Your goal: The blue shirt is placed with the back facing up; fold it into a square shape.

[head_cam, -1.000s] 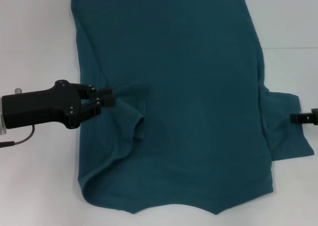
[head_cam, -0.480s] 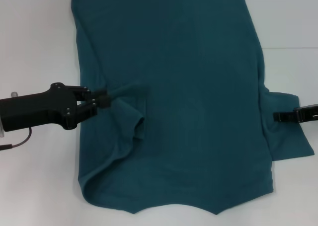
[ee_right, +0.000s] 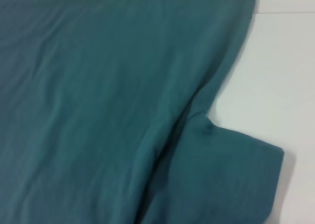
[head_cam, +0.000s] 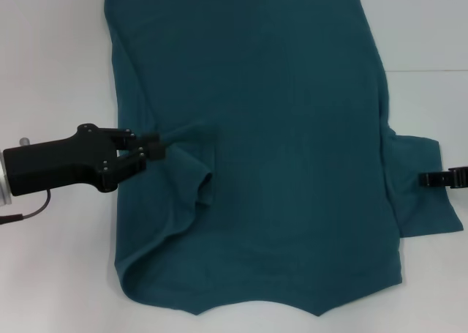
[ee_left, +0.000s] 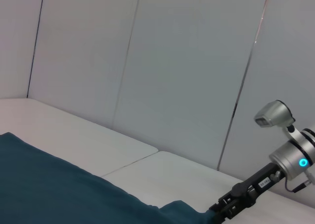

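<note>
The large dark teal-blue short-sleeved cotton shirt (head_cam: 278, 150) lies spread over the white counter (head_cam: 51, 69), plain side up, with no lettering showing. Its straight hem runs along the far edge, and the near edge dips into a shallow curved notch. On the robot's left the sleeve is folded inward over the body of the shirt, making a rumpled flap with soft ridges and a rounded edge; on the right the other sleeve lies flat and juts out sideways onto the counter. The black left hand (head_cam: 152, 148) reaches in from the left edge of the counter, its fingers drawn close together and pinching a raised tuck of the folded sleeve, with the cloth pulled up into a small peak at the fingertips. The black right hand (head_cam: 433, 178) lies low over the outer part of the flat right sleeve, coming in from the right edge; whether its fingers are open or closed cannot be told.
</note>
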Controlling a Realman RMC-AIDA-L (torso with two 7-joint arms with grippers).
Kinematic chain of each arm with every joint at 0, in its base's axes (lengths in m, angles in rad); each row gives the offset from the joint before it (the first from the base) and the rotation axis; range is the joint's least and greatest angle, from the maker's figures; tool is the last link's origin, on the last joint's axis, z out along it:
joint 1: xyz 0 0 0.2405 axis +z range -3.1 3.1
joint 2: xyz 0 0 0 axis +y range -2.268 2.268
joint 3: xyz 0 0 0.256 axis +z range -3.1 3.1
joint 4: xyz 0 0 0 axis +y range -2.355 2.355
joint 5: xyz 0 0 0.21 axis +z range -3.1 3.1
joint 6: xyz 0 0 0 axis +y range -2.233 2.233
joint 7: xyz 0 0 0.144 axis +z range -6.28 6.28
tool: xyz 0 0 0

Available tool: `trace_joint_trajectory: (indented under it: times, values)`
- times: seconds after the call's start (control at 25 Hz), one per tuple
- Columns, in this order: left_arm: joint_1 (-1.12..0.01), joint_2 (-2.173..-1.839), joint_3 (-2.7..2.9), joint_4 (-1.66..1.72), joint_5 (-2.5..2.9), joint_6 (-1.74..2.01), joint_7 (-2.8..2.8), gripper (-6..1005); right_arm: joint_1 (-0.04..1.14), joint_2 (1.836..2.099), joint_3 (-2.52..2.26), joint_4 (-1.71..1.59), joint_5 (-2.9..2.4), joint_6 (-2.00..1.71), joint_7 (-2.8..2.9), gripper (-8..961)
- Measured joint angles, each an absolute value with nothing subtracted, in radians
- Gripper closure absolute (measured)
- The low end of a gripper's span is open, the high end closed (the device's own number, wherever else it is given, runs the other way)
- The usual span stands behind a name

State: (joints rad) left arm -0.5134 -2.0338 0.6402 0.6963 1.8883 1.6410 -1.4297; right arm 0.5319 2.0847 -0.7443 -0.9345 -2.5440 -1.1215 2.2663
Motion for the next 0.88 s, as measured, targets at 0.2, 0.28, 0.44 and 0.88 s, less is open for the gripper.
trace_joint_trajectory:
  times: [0.2,0.28,0.44,0.88]
  values:
    - [-0.516,-2.034,0.641,0.696,1.886,1.630,-1.427,824,0.534,2.089,-0.743,-0.923,-2.538,-1.106,2.260,332]
    - [-0.519,-2.034,0.640,0.696,1.886,1.627,-1.427,824,0.541,2.089,-0.746,-0.912,-2.530,-1.102,2.256,344]
    - [-0.520,-2.034,0.640,0.696,1.886,1.621,-1.424,823,0.562,2.086,-0.752,-0.874,-2.508,-1.087,2.245,369]
    - [-0.514,-2.034,0.640,0.696,1.883,1.612,-1.423,823,0.587,2.085,-0.757,-0.835,-2.520,-1.006,2.261,433]
